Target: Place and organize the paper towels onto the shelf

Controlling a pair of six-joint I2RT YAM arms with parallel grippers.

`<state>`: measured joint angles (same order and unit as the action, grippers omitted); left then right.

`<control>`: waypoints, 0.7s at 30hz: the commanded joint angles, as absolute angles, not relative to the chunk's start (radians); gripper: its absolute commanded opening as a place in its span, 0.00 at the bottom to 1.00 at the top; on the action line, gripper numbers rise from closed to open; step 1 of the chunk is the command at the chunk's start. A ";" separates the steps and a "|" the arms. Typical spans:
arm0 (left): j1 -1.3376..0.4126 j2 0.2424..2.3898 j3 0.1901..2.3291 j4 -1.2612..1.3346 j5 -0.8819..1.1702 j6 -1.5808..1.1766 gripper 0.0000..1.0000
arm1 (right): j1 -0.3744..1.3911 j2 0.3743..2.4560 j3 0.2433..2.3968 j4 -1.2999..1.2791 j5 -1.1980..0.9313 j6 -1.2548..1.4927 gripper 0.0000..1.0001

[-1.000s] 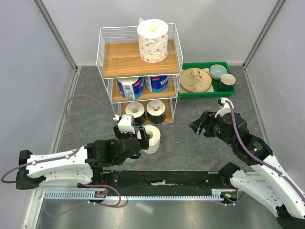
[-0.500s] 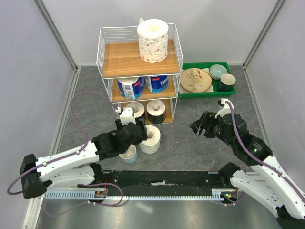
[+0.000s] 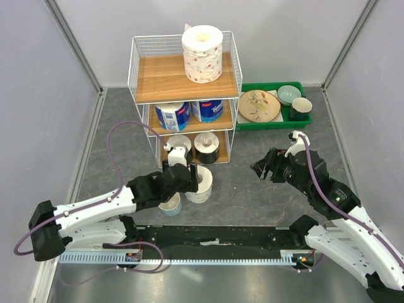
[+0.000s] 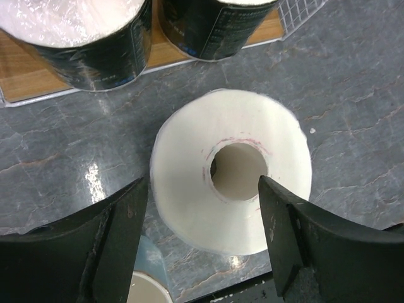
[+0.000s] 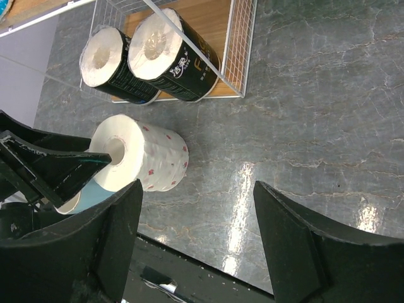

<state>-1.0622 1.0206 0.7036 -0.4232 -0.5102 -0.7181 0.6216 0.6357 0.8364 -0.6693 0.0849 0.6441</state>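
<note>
One speckled roll stands upright on the table, hollow core up, just in front of the bottom tier of the shelf and towards the table's near edge; the other five rolls are on the shelf: a second speckled one on the top board near its right edge, two blue-wrapped rolls in the middle tier, and two dark-wrapped rolls standing upright at the bottom.

The left claw hangs directly over the loose roll; from above it hides the roll's left side, but the left wrist view looks straight down the core of the roll and shows the two fingers apart, one on each side; whether they touch the paper I cannot tell. The right wrist view alone shows the roll's red-flecked flank and that it stands apart from the dark-wrapped rolls behind it.

A pale cup sits just beside the roll on its near-left side. The right claw hovers well to the right, its fingers spread with nothing between them. A green tray of dishes lies right of the shelf.
</note>
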 commanded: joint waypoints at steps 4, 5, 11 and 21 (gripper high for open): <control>-1.058 1.018 0.706 -0.480 -0.506 -0.745 0.77 | 0.623 0.635 0.830 -0.655 0.100 0.655 0.79; -1.058 1.023 0.707 -0.480 -0.508 -0.747 0.77 | 0.624 0.635 0.831 -0.653 0.100 0.653 0.80; -1.051 1.084 0.726 -0.474 -0.517 -0.756 0.77 | 0.624 0.641 0.836 -0.653 0.097 0.655 0.79; -1.000 1.134 0.738 -0.433 -0.515 -0.755 0.67 | 0.624 0.629 0.828 -0.663 0.095 0.655 0.80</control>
<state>-1.0214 1.1225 0.7139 -0.4316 -0.5034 -0.7429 0.6216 0.6392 0.8360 -0.6693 0.0853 0.6437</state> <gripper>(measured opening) 0.716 0.793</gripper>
